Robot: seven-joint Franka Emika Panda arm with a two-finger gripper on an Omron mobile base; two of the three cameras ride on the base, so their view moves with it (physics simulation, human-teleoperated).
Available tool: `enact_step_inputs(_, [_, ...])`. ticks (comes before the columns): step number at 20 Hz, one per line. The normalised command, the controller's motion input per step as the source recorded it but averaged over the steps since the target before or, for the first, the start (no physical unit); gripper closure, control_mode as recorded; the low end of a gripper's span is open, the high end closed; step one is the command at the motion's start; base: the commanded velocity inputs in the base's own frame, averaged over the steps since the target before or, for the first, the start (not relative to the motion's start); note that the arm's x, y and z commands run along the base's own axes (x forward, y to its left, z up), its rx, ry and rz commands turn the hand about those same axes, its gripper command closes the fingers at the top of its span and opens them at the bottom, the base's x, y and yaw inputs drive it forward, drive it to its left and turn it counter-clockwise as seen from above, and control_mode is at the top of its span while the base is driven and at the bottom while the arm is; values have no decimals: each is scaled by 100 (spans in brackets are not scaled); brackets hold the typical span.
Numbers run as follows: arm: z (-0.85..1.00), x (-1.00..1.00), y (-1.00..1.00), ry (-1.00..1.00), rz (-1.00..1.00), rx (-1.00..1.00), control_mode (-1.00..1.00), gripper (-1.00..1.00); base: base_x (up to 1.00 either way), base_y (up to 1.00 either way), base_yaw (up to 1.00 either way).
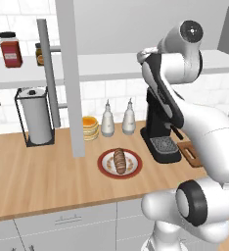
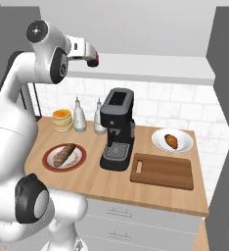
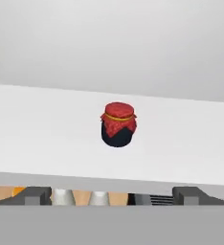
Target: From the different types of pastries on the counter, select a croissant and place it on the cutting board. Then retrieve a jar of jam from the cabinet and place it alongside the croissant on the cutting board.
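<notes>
The jar of jam (image 3: 117, 124) is squat with a dark body and a red cloth cap, and it stands upright on the white cabinet shelf (image 3: 42, 129). My gripper (image 3: 113, 195) is open, level with the shelf's front edge, and the jar is some way ahead between the lines of its wide-apart fingers. In the right base view my gripper (image 2: 88, 54) hangs at the shelf with the jar (image 2: 93, 61) just past it. The croissant (image 2: 171, 141) lies on a white plate (image 2: 182, 146) behind the dark cutting board (image 2: 163, 170), which has nothing on it.
A black coffee machine (image 2: 117, 128) stands left of the board. Two bottles (image 2: 80, 116), the pancake stack (image 2: 62, 119) and the loaf on its red-rimmed plate (image 2: 64, 156) sit further left. On the shelf's far left are a tall red labelled jar (image 1: 10, 49) and a small orange-brown jar (image 1: 38, 54).
</notes>
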Motion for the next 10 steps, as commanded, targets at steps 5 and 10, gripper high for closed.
enact_step_inputs(5, [-6,0,-10,0,0,0,-100,-100,0,0,0])
enact_step_inputs(10, [-44,0,2,-8,0,1,-100,-100,0,0,0])
